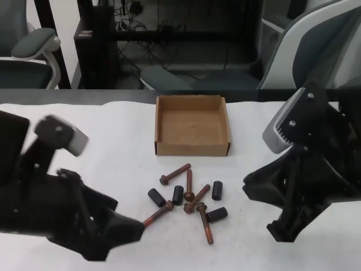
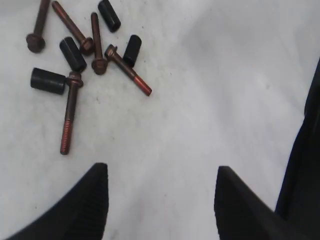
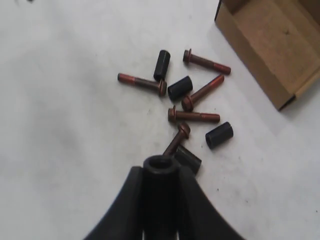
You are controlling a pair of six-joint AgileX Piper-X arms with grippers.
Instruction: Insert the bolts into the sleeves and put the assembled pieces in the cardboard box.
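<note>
White-clothed worktop (image 1: pixel 84 124): rusty-brown metal bolts (image 1: pixel 176 173), short black cylindrical sleeves (image 1: pixel 156 197) scattered between left pincer (image 2: pixel 160 172) and right pincer (image 3: pixel 161 172); open brown cardboard box (image 1: pixel 192 148) beyond.

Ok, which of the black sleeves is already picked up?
The sleeve clamped in the right gripper; the other four lie loose on the white cloth among the bolts.

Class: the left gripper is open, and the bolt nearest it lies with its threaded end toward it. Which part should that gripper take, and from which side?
Take the bolt at mid-shank, coming down from above with the left gripper turned so it straddles the shaft. It lies flat on the cloth, its head crowded beside a sleeve; mid-shank probably leaves the threaded tip free for inserting.
</note>
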